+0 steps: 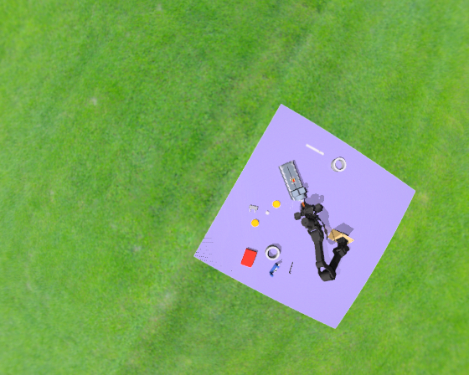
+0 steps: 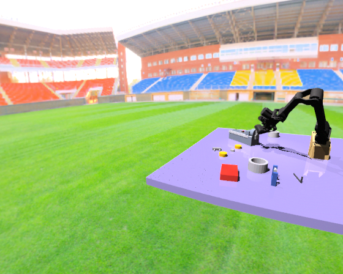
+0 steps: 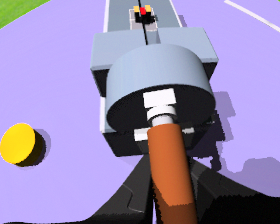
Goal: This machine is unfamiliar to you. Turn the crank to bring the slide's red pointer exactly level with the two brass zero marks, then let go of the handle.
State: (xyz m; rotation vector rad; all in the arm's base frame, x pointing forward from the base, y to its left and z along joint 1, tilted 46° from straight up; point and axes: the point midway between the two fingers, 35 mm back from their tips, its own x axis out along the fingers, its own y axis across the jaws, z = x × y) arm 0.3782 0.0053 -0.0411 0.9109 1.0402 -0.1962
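Note:
The grey slide machine lies on the purple table. Its round crank drum faces my wrist camera. A brown crank handle sticks out from the drum. My gripper is shut on this handle, with a black finger on either side. The slide's red pointer sits on the track about midway, between two small brass marks. It looks close to level with them in the wrist view.
On the table are two yellow discs, two grey rings, a red block, a blue piece, a small grey bracket, a white bar and a thin dark rod. The arm's tan base stands at the right.

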